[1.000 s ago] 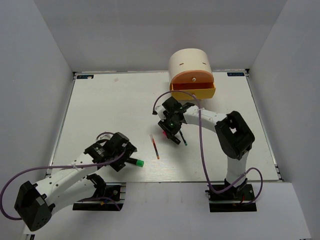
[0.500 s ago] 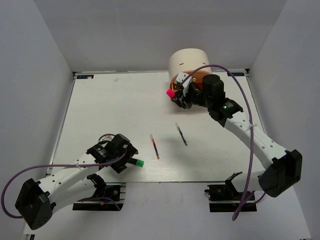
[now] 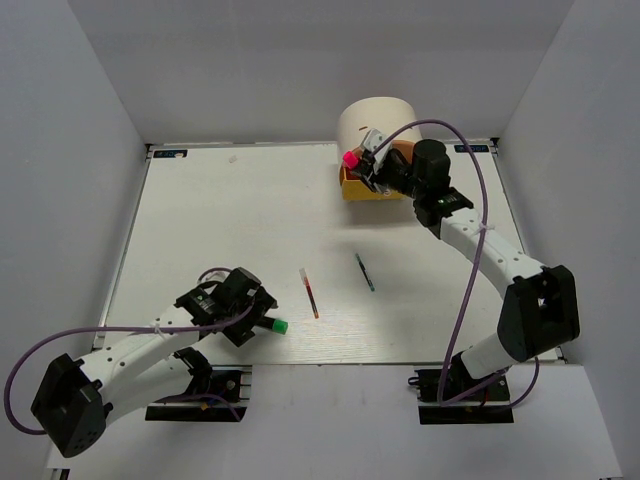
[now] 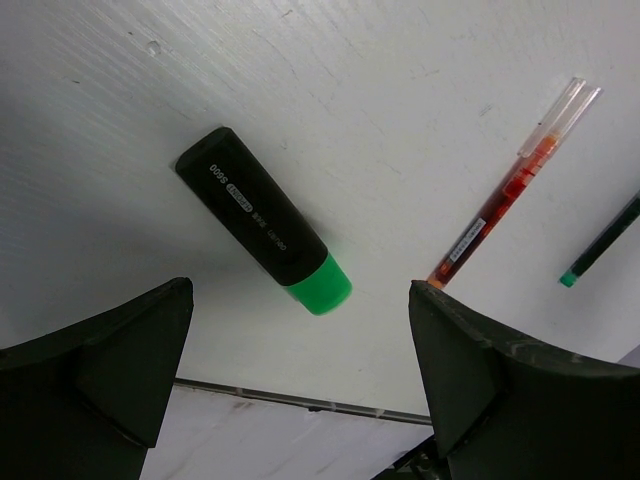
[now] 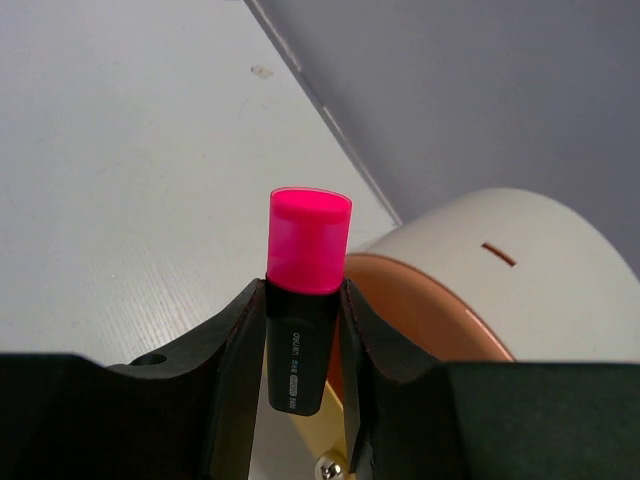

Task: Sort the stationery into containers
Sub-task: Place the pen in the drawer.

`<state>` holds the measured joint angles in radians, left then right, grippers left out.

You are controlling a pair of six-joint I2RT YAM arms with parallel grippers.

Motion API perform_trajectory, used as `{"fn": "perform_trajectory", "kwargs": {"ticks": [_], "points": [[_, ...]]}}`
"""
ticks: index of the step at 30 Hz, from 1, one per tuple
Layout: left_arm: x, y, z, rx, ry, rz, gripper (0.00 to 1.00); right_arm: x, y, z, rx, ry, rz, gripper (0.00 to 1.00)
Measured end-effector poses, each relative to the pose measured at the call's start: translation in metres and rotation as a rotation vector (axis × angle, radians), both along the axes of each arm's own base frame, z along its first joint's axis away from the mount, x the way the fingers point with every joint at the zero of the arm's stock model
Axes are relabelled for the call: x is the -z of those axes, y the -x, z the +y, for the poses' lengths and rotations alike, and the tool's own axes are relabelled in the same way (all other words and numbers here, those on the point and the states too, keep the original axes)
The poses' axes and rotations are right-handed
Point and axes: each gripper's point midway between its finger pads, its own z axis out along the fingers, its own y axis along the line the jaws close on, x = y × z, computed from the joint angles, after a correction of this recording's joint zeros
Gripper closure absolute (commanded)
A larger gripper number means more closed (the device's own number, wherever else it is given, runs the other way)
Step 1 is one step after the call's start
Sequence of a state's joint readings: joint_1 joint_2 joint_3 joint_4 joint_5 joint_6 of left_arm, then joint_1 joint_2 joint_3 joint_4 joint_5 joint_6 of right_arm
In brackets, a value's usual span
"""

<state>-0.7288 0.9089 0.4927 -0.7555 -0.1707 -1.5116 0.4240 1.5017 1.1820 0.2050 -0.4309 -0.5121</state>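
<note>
Arm on my right reaches to upper centre, its gripper (image 3: 364,164) clenching the pink-capped highlighter (image 5: 310,240) at the drawer unit (image 3: 375,118). At lower left, the left gripper (image 4: 300,295) gapes above the green-capped highlighter (image 4: 262,232).

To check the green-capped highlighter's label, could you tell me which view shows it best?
The left wrist view: the green-capped highlighter lies whole there, print visible. The top external view shows little beyond its green cap; the right wrist view lacks it.

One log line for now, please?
right tool: shut on pink highlighter, at drawer unit | left tool: open over green highlighter | red pen, green pen: on table
</note>
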Motion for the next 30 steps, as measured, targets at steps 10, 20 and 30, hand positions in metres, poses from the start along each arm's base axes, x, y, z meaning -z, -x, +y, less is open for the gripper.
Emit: {"fn": "perform_trajectory", "kwargs": {"ticks": [10, 20, 30], "points": [[0.008, 0.004, 0.004, -0.004, -0.011, 0.017, 0.02, 0.008, -0.007, 0.01, -0.154, 0.038, -0.077, 1.0], [0.008, 0.005, 0.004, -0.004, -0.01, 0.017, 0.02, 0.023, -0.018, -0.001, -0.216, 0.055, -0.103, 1.0], [0.007, 0.004, 0.003, -0.004, -0.008, 0.016, 0.02, 0.02, -0.016, -0.005, -0.257, 0.04, -0.114, 1.0]]}}
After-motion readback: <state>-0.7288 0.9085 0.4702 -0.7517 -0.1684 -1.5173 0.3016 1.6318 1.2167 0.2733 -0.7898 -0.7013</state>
